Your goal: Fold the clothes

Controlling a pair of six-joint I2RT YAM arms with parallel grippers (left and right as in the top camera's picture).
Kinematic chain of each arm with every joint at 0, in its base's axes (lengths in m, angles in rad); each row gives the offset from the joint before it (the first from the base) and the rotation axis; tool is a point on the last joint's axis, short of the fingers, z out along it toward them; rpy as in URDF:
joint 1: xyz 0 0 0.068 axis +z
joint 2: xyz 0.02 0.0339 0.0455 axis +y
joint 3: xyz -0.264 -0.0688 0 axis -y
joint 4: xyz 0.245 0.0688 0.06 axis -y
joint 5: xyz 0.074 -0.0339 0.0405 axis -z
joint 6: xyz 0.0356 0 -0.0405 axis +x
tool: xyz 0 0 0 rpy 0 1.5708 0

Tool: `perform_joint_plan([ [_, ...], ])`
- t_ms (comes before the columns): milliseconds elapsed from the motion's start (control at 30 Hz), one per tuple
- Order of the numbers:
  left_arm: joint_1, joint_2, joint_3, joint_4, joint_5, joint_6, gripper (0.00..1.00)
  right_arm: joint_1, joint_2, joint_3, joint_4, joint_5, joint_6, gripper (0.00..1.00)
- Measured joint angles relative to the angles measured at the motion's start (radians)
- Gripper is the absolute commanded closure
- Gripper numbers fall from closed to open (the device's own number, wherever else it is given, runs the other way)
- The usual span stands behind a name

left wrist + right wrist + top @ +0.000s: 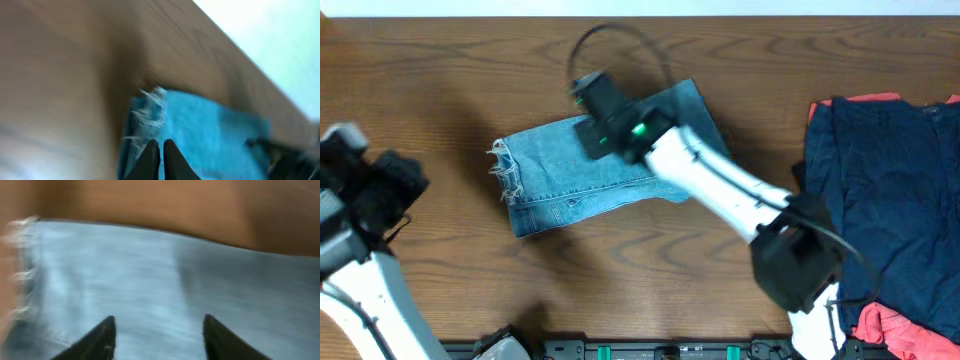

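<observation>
On the table [440, 60], folded pale-blue frayed jeans [560, 172].

The overhead view is bright, evenly lit and sharp except for the blurred grippers. Soft, diffuse shadows lie on the tabletop [440, 80] around the jeans [560, 175], and a small green light [640, 128] glows just above them. Both wrist views are smeared by motion blur. In the left wrist view the jeans' frayed hem streaks, and a pale, washed-out area sits up and right of the jeans. In the right wrist view the denim smears sideways, and the right claw [156, 330] is a dark silhouette against it.
</observation>
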State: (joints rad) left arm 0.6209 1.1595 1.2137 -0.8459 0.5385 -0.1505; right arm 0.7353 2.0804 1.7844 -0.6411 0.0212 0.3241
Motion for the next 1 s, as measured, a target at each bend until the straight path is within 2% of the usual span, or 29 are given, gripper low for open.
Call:
perform_joint_plan([
  [67,-0.087,0.053,0.001,0.002,0.015,0.063,0.92,-0.070,-0.017,0.000,-0.051,0.005,0.031,0.72],
  [200,-0.240,0.172,0.004,0.005,0.032,0.186,0.92,-0.207,-0.028,0.002,-0.149,-0.060,0.065,0.85],
  [300,-0.335,0.289,0.008,0.013,0.039,0.269,0.92,-0.290,-0.023,0.000,-0.222,-0.124,0.079,0.88],
  [467,-0.425,0.478,0.008,0.026,0.021,0.335,0.94,-0.354,0.012,-0.014,-0.316,-0.189,0.086,0.89],
  [633,-0.449,0.637,0.009,0.028,-0.066,0.338,0.94,-0.362,0.105,-0.097,-0.300,-0.224,0.086,0.91],
  [767,-0.432,0.724,0.009,0.027,-0.149,0.293,0.93,-0.384,0.146,-0.124,-0.295,-0.250,0.118,0.94],
  [1000,-0.347,0.767,0.011,0.019,-0.168,0.222,0.92,-0.435,0.164,-0.123,-0.309,-0.352,0.166,0.97],
])
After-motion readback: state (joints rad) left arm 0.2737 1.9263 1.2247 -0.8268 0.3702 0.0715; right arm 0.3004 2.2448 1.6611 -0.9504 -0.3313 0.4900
